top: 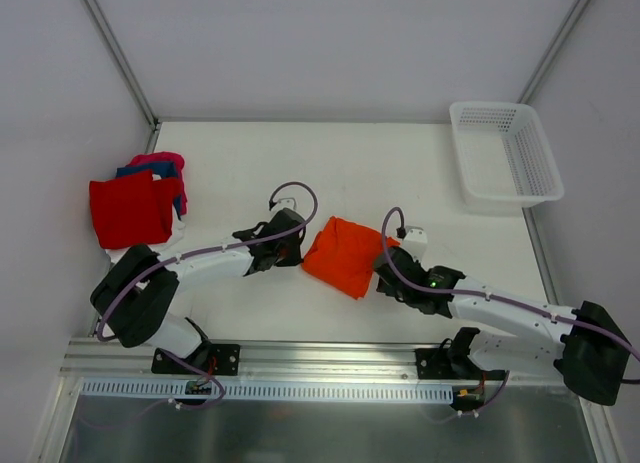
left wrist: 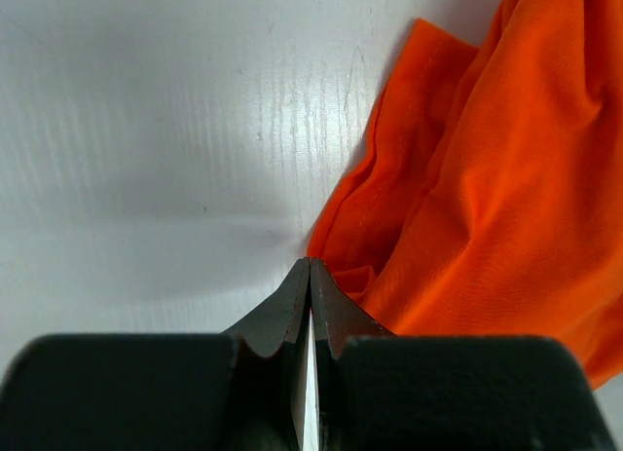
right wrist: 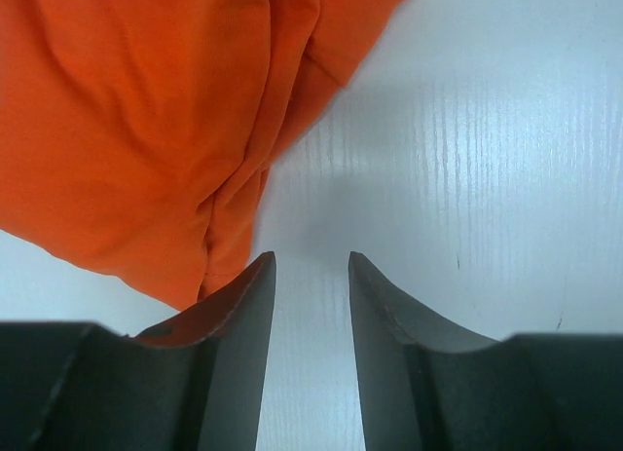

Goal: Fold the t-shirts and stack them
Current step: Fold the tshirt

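Note:
A folded bright orange t-shirt (top: 343, 255) lies on the white table (top: 330, 173) between my two arms. My left gripper (top: 299, 249) is at its left edge. In the left wrist view the left gripper (left wrist: 310, 262) is shut, its tips down by the corner of the orange t-shirt (left wrist: 487, 198), with no cloth between them. My right gripper (top: 384, 271) sits at the shirt's right edge. In the right wrist view the right gripper (right wrist: 311, 261) is open over bare table, with the orange t-shirt (right wrist: 146, 130) just to its left. A stack with a red t-shirt (top: 130, 210) on top lies at far left, blue (top: 150, 169) and magenta (top: 162, 160) cloth showing behind it.
A white plastic mesh basket (top: 505, 153) stands at the back right corner. Grey walls with metal posts close in the table on three sides. A metal rail (top: 300, 358) runs along the near edge by the arm bases.

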Motion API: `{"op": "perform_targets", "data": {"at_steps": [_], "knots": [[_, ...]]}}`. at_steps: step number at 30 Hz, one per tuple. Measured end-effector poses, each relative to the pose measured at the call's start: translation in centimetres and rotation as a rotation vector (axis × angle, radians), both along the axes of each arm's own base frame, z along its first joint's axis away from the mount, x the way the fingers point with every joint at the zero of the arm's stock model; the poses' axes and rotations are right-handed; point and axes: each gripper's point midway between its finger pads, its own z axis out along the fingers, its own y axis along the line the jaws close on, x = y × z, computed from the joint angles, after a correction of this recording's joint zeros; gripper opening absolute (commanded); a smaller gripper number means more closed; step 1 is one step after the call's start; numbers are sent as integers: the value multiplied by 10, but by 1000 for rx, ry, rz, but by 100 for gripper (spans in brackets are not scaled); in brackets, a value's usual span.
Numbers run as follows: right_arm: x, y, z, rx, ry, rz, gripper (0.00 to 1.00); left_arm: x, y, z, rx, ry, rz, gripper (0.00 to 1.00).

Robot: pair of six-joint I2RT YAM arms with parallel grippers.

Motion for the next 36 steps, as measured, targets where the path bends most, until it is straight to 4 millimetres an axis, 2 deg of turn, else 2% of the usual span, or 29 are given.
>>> {"op": "perform_targets", "data": {"at_steps": [6, 12, 22, 32, 36], "knots": [[-1, -1, -1, 3, 1, -5, 42, -3, -5, -6, -19, 21, -15, 0], [-1, -1, -3, 1, 5, -8, 43, -13, 1, -11, -32, 38, -4, 0], [0, 0, -8, 3, 13, -27, 46, -30, 5, -7, -109, 49, 11, 0], [0, 0, -11, 7, 13, -31, 47, -22, 5, -4, -101, 20, 24, 0], [-2, -2, -13, 3, 17, -32, 47, -10, -6, -4, -89, 22, 19, 0]]}}
